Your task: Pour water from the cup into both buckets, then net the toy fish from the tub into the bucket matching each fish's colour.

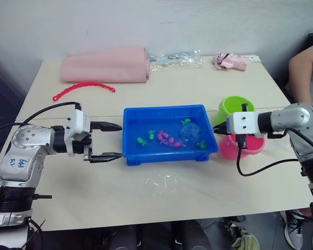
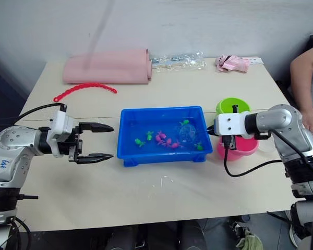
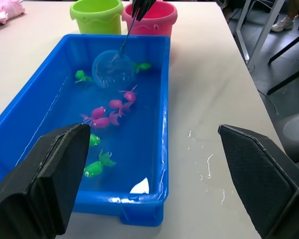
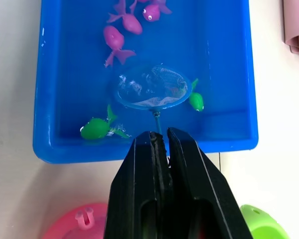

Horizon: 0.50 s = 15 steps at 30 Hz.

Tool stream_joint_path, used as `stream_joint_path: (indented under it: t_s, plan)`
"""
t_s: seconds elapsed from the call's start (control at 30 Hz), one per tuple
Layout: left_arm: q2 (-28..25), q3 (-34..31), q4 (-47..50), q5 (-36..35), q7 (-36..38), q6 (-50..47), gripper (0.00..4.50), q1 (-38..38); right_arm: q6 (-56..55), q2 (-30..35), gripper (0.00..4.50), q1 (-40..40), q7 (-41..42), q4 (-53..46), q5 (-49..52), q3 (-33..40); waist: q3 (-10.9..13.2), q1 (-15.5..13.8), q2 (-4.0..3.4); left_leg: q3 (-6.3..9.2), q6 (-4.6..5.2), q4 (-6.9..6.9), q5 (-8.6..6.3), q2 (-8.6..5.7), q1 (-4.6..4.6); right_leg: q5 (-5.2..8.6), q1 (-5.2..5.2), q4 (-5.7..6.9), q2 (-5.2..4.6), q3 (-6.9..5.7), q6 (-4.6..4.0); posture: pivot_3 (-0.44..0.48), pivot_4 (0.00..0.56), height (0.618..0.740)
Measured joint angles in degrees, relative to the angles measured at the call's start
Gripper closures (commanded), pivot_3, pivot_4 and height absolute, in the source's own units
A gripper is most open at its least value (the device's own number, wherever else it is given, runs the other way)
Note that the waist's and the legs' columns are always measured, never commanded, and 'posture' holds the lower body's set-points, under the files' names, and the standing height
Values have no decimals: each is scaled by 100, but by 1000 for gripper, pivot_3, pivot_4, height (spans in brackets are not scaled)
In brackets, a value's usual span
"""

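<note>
The blue tub [image 1: 161, 110] stands mid-table with water in it. Several green toy fish [image 4: 96, 129] and pink ones [image 4: 114, 41] lie in the water. The net [image 4: 152, 92] has its blue hoop dipped in the tub's right part, between two green fish, with nothing in the mesh. My right gripper [image 1: 217, 128] is shut on the net's thin handle just outside the tub's right end. The green bucket [image 1: 235, 108] stands behind that gripper, the pink bucket under it. My left gripper [image 1: 108, 141] is open and holds nothing, just off the tub's left end. The cup is out of view.
A folded pink cloth [image 1: 105, 65], a red bead string [image 1: 83, 87], a clear plastic bag [image 1: 175, 58] and a small pink item [image 1: 230, 61] lie at the table's far side. Water drops [image 1: 164, 183] lie in front of the tub. A person's arm [image 1: 304, 67] is at the far right.
</note>
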<state>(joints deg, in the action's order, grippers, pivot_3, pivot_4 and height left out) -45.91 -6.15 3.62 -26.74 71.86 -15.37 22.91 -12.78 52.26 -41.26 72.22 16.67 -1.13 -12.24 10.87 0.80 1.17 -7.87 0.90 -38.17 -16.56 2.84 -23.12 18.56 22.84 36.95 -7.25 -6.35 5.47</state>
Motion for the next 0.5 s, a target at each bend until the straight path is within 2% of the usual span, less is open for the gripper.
stream_joint_path:
  t_s: [0.27, 0.5]
  plan:
    - [5, 37, 1, 0, -6, 0, 23, -3, 436, -134, 4500, 22, 250, -127, 156, -49, 0, 66, 0, 1, 0, 0, 0, -1, 0, 0, 0, 7, -2, 0, 0, 0, 150, 740]
    - [5, 35, 9, 0, -69, 2, 23, -77, 1783, -317, 4500, 312, 253, -531, 802, 169, 0, 69, 0, 2, 0, -1, 0, -1, 0, 0, 0, 8, -3, 0, 0, 0, 150, 740]
